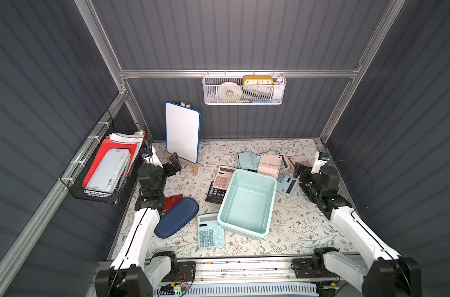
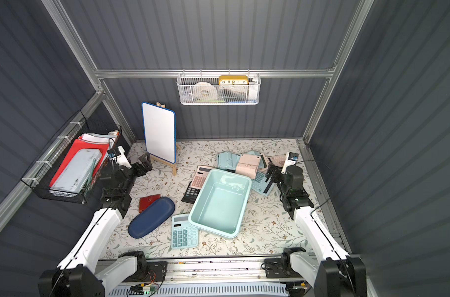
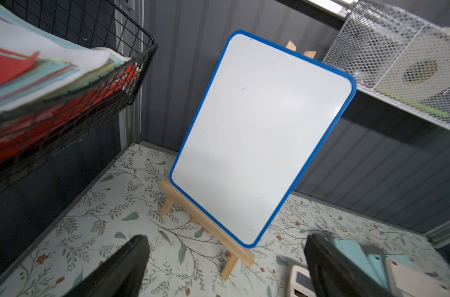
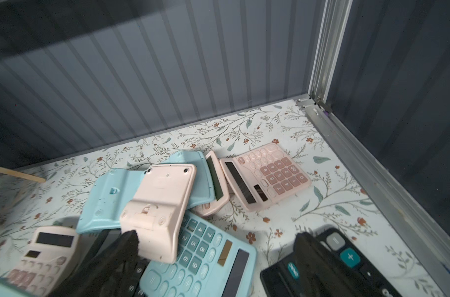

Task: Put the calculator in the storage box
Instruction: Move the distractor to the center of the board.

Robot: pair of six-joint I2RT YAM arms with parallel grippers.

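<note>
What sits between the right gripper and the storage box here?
A light-blue calculator lies face up between the open right gripper and the storage box, close beside the box's wall. Both top views show it.

Jaws spread wide on both: left end effector (image 1: pixel 173 162) — right end effector (image 1: pixel 299 171).

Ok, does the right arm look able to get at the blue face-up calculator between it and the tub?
Probably yes: the right gripper hovers open right by the blue calculator, nothing between them. A face-down pink calculator overlaps one corner, but most of the keypad is exposed.
</note>
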